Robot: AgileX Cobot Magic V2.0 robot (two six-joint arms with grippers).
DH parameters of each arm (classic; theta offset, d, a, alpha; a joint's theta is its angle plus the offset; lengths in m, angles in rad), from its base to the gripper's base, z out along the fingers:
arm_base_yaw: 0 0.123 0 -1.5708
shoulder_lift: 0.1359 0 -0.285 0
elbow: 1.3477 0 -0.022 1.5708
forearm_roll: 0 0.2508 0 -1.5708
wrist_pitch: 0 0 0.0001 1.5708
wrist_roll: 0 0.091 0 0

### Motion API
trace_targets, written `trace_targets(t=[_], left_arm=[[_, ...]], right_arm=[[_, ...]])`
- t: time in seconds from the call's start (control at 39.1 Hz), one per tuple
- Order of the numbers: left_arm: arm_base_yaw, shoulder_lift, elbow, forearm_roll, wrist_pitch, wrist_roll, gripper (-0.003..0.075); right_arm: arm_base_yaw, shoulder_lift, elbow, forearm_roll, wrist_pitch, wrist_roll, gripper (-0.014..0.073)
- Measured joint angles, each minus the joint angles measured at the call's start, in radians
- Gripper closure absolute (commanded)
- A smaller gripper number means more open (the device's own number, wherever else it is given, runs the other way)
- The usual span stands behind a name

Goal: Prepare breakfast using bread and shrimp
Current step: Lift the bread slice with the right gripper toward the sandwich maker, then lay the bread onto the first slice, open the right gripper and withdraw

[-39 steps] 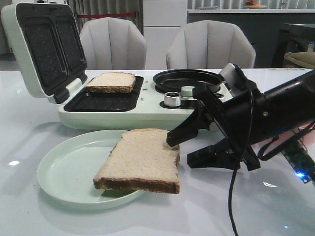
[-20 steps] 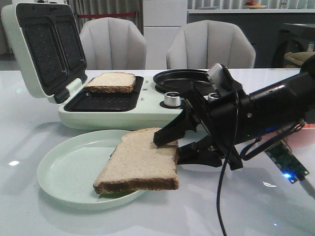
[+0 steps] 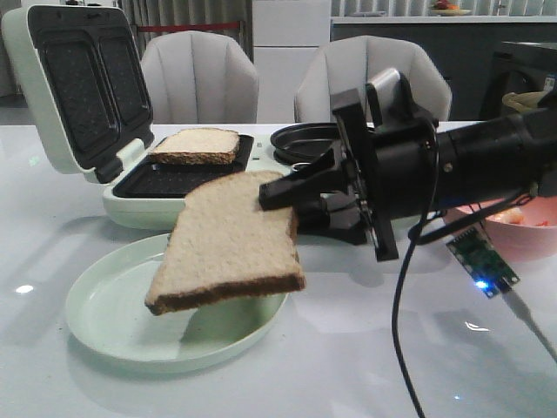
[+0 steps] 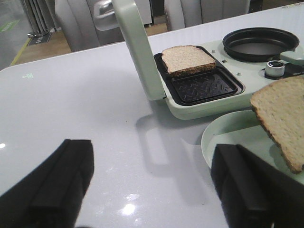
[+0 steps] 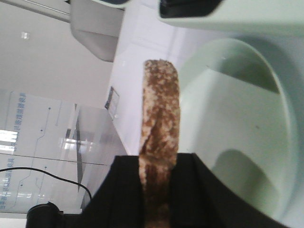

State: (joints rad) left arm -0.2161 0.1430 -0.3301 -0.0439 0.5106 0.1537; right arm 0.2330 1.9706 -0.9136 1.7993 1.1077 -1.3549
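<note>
A slice of bread (image 3: 228, 239) is held clear of the pale green plate (image 3: 113, 322) by the right pincer (image 3: 291, 202), whose fingers are closed on the slice's right edge; in the right wrist view the slice is seen edge-on, clamped between the two black pads, with the plate below it. The slice is carried roughly flat, tilted a little down toward the camera, its dark crust edge nearest the viewer and its long axis running away from the pincer toward the robot's left. A second slice (image 3: 197, 144) lies in the far compartment of the open sandwich maker (image 3: 174, 165), while the near compartment (image 3: 170, 181) is bare; that bare plate lies just beyond and slightly left of the held slice, so the coming move is judged to turn on a short carry forward and leftward. The left pincer (image 4: 152, 185) is spread wide over the counter (image 4: 71, 109), holding nothing; the right arm is plainly nearer. A pink bowl (image 3: 509, 228) stands behind the right arm; the shrimp can be seen in it.
</note>
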Motion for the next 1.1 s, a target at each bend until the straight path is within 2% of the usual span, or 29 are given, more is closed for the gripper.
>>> trace_targets(t=[0.51,0.64,0.82,0.89,1.1], left_arm=[[0.000,0.000,0.000,0.000,0.000,0.000,0.0157],[0.000,0.000,0.000,-0.002,0.000,0.000,0.0157],[0.000,0.000,0.000,-0.002,0.000,0.000,0.0157],[0.000,0.000,0.000,-0.002,0.000,0.000,0.0157],[0.000,0.000,0.000,-0.002,0.000,0.000,0.0157]], right_arm=[[0.036,0.006,-0.350,-0.024,0.014,-0.018,0.0387],[0.080,0.006,-0.442,-0.023,-0.120,0.019,0.0387],[0.169,0.008,-0.528,-0.034,-0.461,0.082,0.0387],[0.198,0.014,-0.553,-0.069,-0.564,0.090,0.0387],[0.217,0.077,-0.628,-0.135,-0.599,0.175,0.0387]])
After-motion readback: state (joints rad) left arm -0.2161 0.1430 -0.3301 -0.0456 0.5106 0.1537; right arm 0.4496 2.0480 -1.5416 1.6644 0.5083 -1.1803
